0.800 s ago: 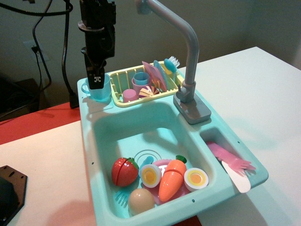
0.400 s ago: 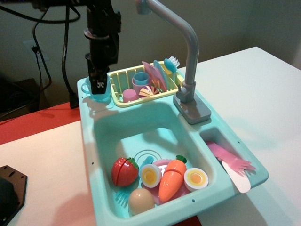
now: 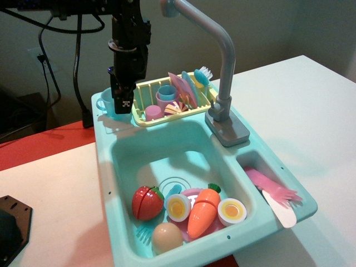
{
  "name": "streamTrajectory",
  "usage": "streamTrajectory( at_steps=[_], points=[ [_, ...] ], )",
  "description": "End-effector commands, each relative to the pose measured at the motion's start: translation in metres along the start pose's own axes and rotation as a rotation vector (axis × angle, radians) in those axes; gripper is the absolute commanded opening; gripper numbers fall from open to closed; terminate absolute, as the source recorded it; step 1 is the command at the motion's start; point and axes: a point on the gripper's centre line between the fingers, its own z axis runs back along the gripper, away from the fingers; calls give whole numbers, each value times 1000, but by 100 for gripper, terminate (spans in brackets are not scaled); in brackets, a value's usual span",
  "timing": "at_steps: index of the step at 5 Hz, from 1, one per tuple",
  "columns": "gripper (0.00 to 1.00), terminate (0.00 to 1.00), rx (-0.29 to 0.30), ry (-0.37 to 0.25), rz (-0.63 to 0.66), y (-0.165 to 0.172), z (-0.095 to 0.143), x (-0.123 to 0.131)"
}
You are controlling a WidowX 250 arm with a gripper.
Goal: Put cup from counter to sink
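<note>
The light-blue cup stands upright on the turquoise counter at the back left corner of the sink unit, handle to the left. My gripper hangs straight down on the cup's right side, and its black fingers cover that side of the cup. I cannot tell whether the fingers are closed on the rim. The sink lies in front, its basin open towards me.
In the sink lie a red toy fruit, two egg halves, a carrot and a whole egg. The yellow rack with cups and plates stands right of my gripper. The grey faucet rises behind the basin. Pink cutlery fills the side compartment.
My gripper has moved right and slightly towards me, from over the cup's middle to its right side. The cup stays on the counter.
</note>
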Motion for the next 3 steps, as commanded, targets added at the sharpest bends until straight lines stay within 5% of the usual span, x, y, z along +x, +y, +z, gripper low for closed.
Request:
streamTrajectory(
  at_steps=[1,3],
  points=[
    [0,0,15,-37,28,5,-1,-5],
    [0,0,17,-47,30,6,-6,-9]
  ],
)
